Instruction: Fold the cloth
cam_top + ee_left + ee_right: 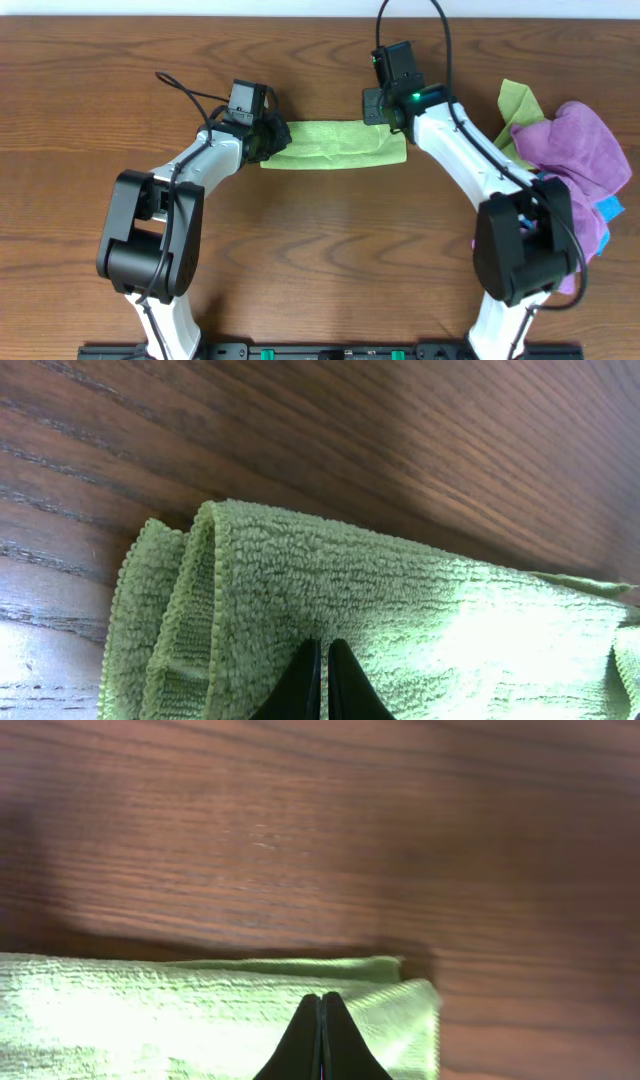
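Observation:
The lime-green cloth lies on the wooden table as a long folded strip between my two grippers. My left gripper is at the strip's left end. In the left wrist view its fingers are shut, tips over the textured cloth, with layered folded edges to their left. My right gripper is at the strip's right end. In the right wrist view its fingers are shut tight, tips over the cloth near its right corner. I see no cloth between either pair of fingers.
A pile of purple cloths lies at the right edge of the table. Another lime-green cloth pokes out behind the pile, and something blue shows beside it. Bare wood lies in front of the strip.

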Robot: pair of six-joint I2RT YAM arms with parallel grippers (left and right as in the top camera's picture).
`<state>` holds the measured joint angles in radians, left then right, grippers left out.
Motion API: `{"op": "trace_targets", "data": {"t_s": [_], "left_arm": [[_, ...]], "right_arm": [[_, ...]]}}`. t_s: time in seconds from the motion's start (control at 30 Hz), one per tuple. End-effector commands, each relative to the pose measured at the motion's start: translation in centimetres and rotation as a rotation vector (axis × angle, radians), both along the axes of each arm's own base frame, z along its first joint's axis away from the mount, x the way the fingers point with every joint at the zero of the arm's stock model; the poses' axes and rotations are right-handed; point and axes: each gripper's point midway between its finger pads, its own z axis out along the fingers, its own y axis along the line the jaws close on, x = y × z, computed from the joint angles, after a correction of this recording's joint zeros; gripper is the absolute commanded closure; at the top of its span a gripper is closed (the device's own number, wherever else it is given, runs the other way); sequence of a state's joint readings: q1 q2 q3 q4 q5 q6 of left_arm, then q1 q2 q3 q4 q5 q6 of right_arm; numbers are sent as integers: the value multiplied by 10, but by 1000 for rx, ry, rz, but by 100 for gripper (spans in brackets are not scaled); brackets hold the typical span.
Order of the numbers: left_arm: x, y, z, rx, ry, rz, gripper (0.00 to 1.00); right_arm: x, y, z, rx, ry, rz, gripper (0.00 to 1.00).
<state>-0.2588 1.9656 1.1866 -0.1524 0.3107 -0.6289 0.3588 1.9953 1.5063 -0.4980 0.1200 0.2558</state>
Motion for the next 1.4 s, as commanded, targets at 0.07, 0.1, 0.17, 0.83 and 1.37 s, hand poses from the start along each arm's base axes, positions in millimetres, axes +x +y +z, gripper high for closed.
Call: {"op": "trace_targets", "data": {"t_s": [0.07,0.1,0.17,0.83,1.37], "left_arm": [[6,1,2,0,-10,6,94],[6,1,2,0,-10,6,94],[6,1,2,0,-10,6,94],[6,1,2,0,-10,6,94],[5,-2,3,-15,-5,0,94]], "right_arm": [[-1,18,-34,35,59,55,99],[-1,19,-37,34,60,56,99],[0,19,-43,31,68,56,99],[-28,-32,-77,-238,204,-25,99],[-52,-77,-82,-339,323,-120,99]]}}
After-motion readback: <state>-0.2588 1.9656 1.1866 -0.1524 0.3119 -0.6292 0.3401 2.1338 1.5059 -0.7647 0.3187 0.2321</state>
